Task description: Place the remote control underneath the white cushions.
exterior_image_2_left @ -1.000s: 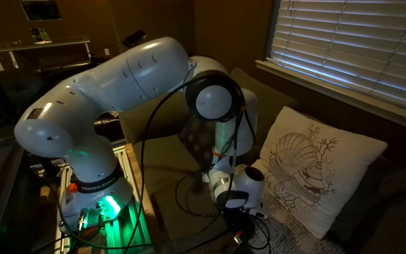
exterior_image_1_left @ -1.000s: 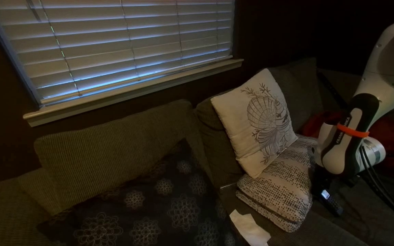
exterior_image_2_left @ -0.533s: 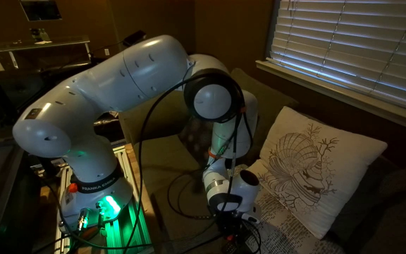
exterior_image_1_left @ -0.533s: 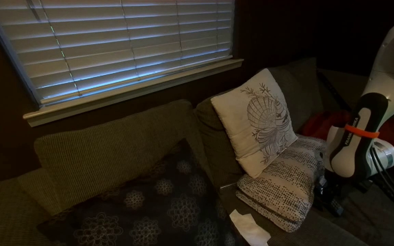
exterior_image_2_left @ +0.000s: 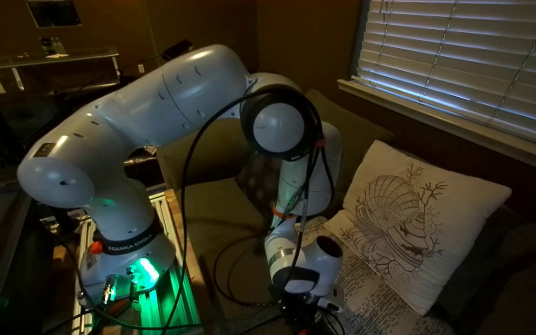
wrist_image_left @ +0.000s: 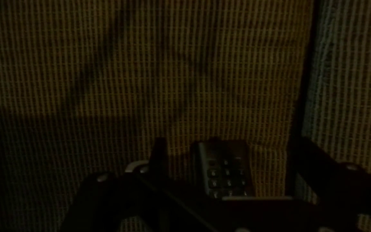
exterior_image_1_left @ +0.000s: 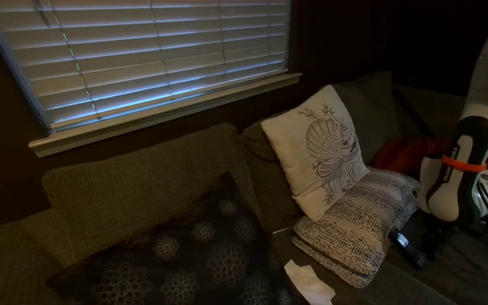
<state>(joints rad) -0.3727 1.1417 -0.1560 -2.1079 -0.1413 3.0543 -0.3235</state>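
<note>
A: Biggest first?
B: Shell cushion (exterior_image_1_left: 324,154) stands tilted on speckled cushion (exterior_image_1_left: 354,228); shoving underneath could topple it.
A: Gripper (wrist_image_left: 227,148)?
B: Spread wide, nothing held; closing too shallow could slip.
A: Remote (exterior_image_1_left: 409,250)?
B: Just beside speckled cushion, not under; gripping only its end could let it swivel.

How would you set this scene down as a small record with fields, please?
Remote control: on the sofa seat, beside the speckled cushion
Shell-print cushion: tilted, lower edge on the speckled cushion
Gripper: open, remote control between its jaws in the wrist view
Dark cushion: patterned with pale flower-like rings
Status: placement not yet done
</note>
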